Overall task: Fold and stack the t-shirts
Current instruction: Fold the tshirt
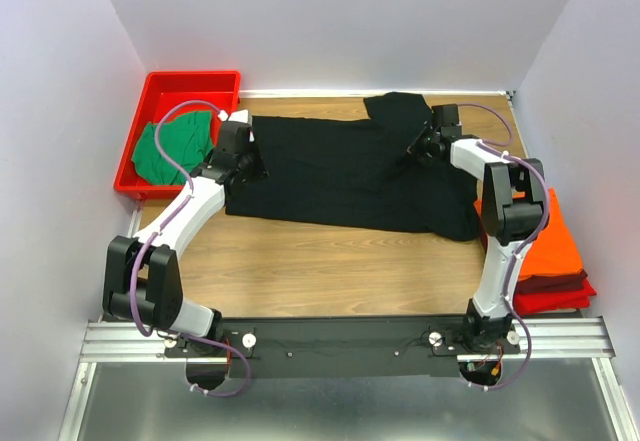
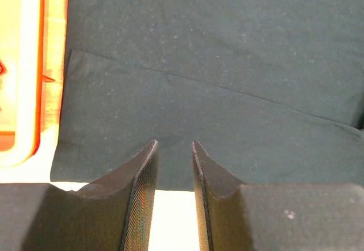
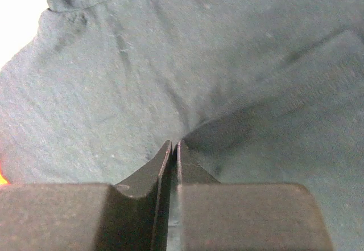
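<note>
A black t-shirt (image 1: 340, 176) lies spread across the middle of the wooden table, with a flap folded up at its back right. My left gripper (image 1: 258, 166) stands open at the shirt's left edge. In the left wrist view its jaws (image 2: 174, 143) are apart, tips well above the black t-shirt (image 2: 227, 63), with bare table showing between them. My right gripper (image 1: 415, 146) is shut on the black t-shirt (image 3: 170, 63) near the folded flap; creases run out from its tips (image 3: 174, 143). A green t-shirt (image 1: 175, 151) lies crumpled in the tray. A folded orange t-shirt (image 1: 560, 246) rests at the right edge.
The red tray (image 1: 190, 79) stands at the back left, close beside my left gripper; its rim (image 2: 40, 63) shows in the left wrist view. Darker red cloth (image 1: 555, 296) lies under the orange shirt. White walls close in the table on three sides.
</note>
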